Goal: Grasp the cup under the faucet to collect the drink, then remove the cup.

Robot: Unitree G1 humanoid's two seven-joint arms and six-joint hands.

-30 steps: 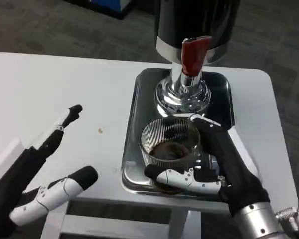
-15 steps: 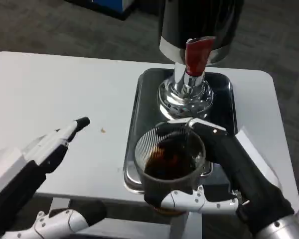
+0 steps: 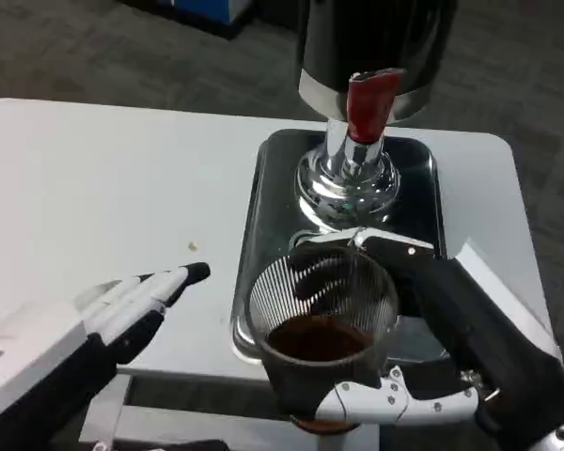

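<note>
A clear ribbed cup [image 3: 321,329] with dark drink in its bottom is lifted over the front edge of the steel tray [image 3: 273,202]. My right hand [image 3: 432,329] grips it, fingers wrapped behind it and thumb across its near side. The black dispenser [image 3: 374,47] with its red faucet lever [image 3: 368,101] and chrome base [image 3: 348,183] stands at the tray's back, apart from the cup. My left hand [image 3: 122,315] hovers open over the table's front edge, left of the cup, fingers stretched toward it and holding nothing.
The white table [image 3: 113,188] spreads to the left, with a tiny crumb [image 3: 192,246] on it. The table's front edge runs just below the tray. Grey carpet floor lies beyond the table.
My right hand has brought the cup nearer to me and higher, off the tray's front. My left hand has moved right and closer to me, toward the cup.
</note>
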